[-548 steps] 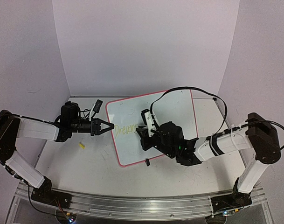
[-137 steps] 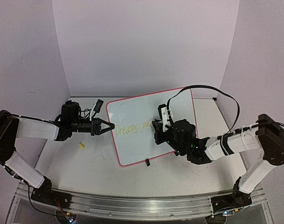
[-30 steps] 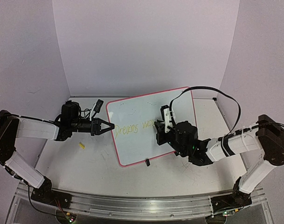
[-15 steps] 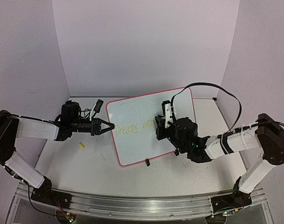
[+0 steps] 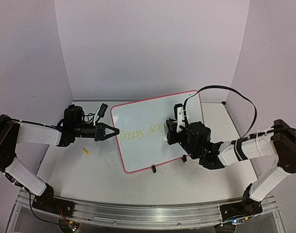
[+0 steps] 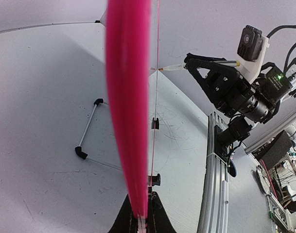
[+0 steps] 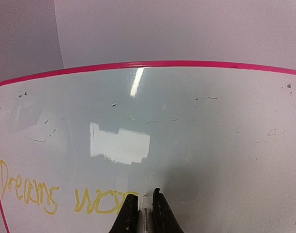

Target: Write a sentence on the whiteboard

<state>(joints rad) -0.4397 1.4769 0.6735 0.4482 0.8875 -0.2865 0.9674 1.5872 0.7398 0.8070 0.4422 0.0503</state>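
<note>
Overhead view looking evenly lit, soft light coming from above, walls going lilac, only faint shadows sitting under arms on worktop (image 5: pixel 104 170). Right wrist view: whiteboard (image 7: pixel 211 145) throwing glare, bright rectangular patch left of centre plus thin streak near top edge; yellow sentence (image 7: pixel 41 194) reading fine. Left wrist view: pink rim (image 6: pixel 128 111) smearing into fat blur right at lens, marker (image 6: pixel 173 68) beyond looking sharp, rail (image 6: pixel 216 194) bending toward right edge.

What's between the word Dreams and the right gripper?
Only the unfinished yellow word "wor" on the whiteboard, reaching the right gripper; the right wrist view shows it.
</note>
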